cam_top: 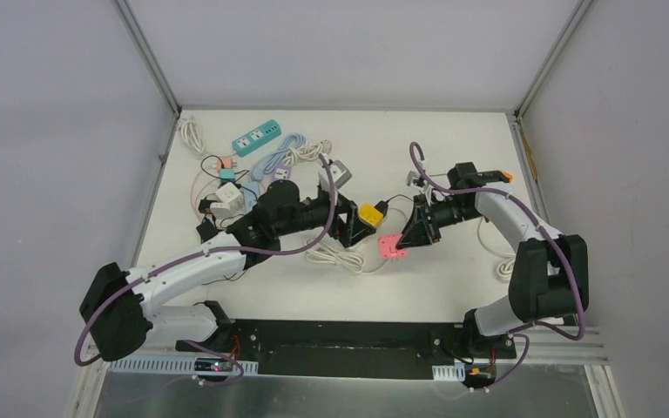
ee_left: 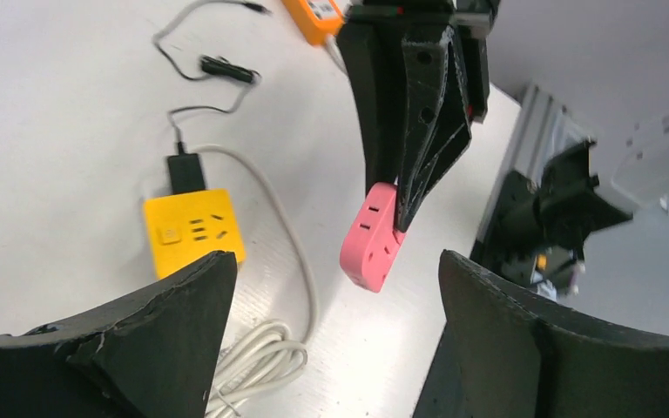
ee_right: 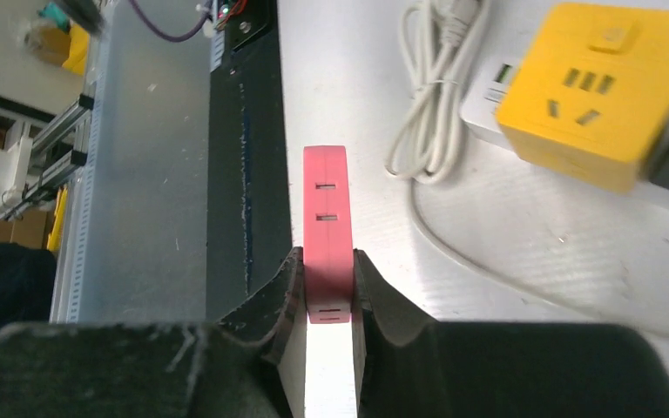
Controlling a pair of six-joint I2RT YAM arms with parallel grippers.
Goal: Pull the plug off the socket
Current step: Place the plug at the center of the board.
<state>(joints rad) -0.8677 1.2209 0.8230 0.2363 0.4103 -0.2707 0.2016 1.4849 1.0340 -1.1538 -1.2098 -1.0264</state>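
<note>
My right gripper (cam_top: 407, 239) (ee_right: 327, 280) is shut on a pink plug adapter (ee_right: 326, 196) (cam_top: 392, 247) (ee_left: 370, 239), both pads flat against its sides, holding it clear above the table. The yellow socket cube (cam_top: 370, 213) (ee_left: 193, 231) (ee_right: 601, 96) rests on a white power strip, apart from the pink plug. A black plug (ee_left: 187, 171) with a thin black cable sticks in the cube's far side. My left gripper (cam_top: 348, 228) (ee_left: 333, 287) stands wide open with nothing between its fingers, the yellow cube just beyond its left finger (ee_left: 165, 331).
A coiled white cable (cam_top: 335, 255) (ee_left: 257, 361) (ee_right: 435, 87) lies beside the yellow cube. A teal power strip (cam_top: 255, 139), white and pink adapters (cam_top: 226, 196) and loose cords crowd the back left. A black rail (cam_top: 340, 340) runs along the near edge.
</note>
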